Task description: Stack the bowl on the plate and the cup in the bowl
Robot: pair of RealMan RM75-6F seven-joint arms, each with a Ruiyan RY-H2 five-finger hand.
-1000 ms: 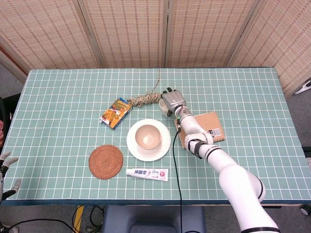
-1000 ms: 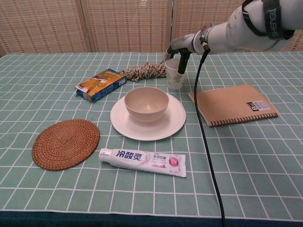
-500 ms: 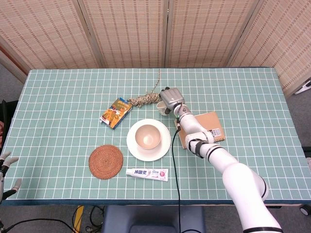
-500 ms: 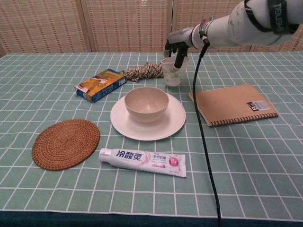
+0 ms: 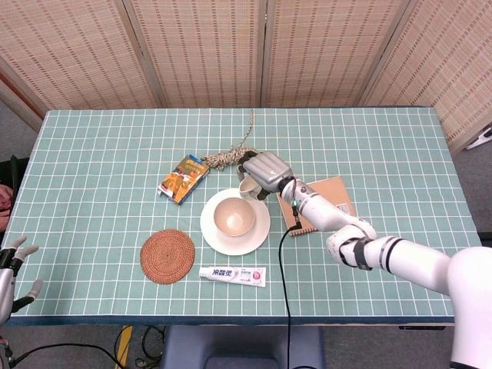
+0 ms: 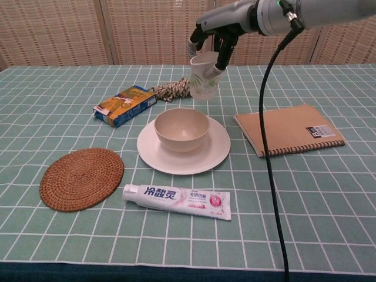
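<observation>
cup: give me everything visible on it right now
The cup is small, pale and translucent-looking, with a faint greenish print low on its side. It is off the table, tilted slightly, mouth up, pinched at the rim by the right hand. It hangs above the far right edge of the bowl, touching nothing else.

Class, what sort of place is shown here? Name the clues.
Probably an indoor robot test setup, not a home: a checked green tablecloth, woven folding screens behind, and household props like toothpaste.
</observation>
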